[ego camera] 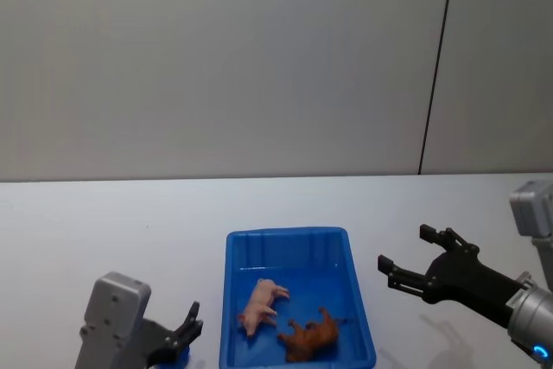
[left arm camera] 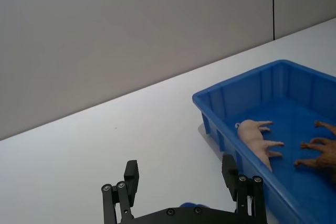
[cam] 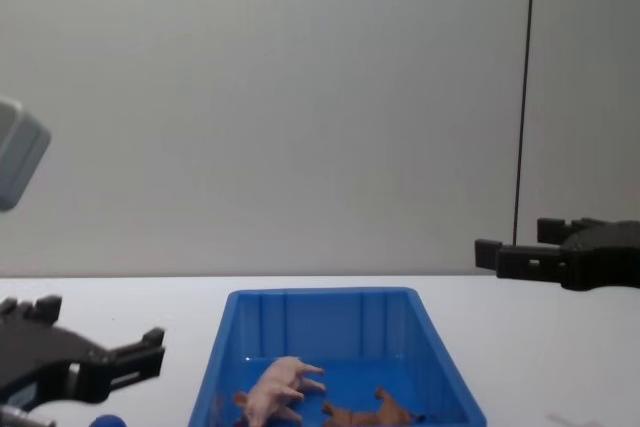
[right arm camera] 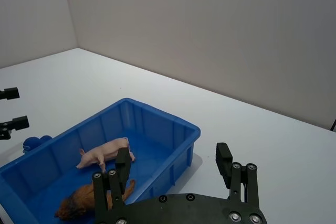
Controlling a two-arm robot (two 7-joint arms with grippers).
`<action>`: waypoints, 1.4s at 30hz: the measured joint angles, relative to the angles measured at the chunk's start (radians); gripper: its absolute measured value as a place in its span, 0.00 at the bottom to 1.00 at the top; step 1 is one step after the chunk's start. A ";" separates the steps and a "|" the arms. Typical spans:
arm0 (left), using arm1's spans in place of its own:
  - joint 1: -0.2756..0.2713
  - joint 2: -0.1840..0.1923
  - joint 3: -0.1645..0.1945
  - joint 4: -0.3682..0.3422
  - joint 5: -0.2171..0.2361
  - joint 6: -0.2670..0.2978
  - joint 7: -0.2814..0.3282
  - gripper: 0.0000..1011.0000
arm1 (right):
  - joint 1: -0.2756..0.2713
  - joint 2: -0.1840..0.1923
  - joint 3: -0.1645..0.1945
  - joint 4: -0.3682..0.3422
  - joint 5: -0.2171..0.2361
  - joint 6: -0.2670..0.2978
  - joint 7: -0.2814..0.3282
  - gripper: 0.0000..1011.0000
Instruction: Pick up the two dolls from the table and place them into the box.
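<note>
The left gripper [left arm camera: 180, 174] is low over the bench [ego camera: 104, 231], just left of the box [ego camera: 285, 233]. Its jaws stand apart and hold nothing. A small blue round object [right arm camera: 32, 142] lies on the bench beside this gripper, outside the box.

The box stands upright at the middle of the bench, near the robot. It contains both dolls:
- The pink pig [ego camera: 262, 302] lies on its side on the box floor, in the left half.
- The brown lion [ego camera: 313, 334] lies on its side just beside the pig, nearer the robot and to the right.

Contact between the two dolls cannot be determined.

The right gripper [ego camera: 404, 248] is above the bench to the right of the box, clear of its rim. Its jaws stand apart and hold nothing.
</note>
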 joint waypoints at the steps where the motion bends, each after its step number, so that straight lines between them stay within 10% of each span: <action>1: 0.005 0.002 -0.002 0.006 -0.005 -0.005 -0.001 0.99 | 0.000 0.000 0.000 -0.001 0.000 0.000 0.000 0.99; 34: -0.006 -0.021 -0.024 0.197 -0.069 -0.095 -0.211 0.99 | -0.003 0.003 0.002 -0.003 0.002 -0.001 0.000 0.99; 42: -0.026 -0.032 -0.028 0.237 -0.052 -0.097 -0.265 0.83 | -0.003 0.003 0.002 -0.003 0.002 -0.001 0.000 0.99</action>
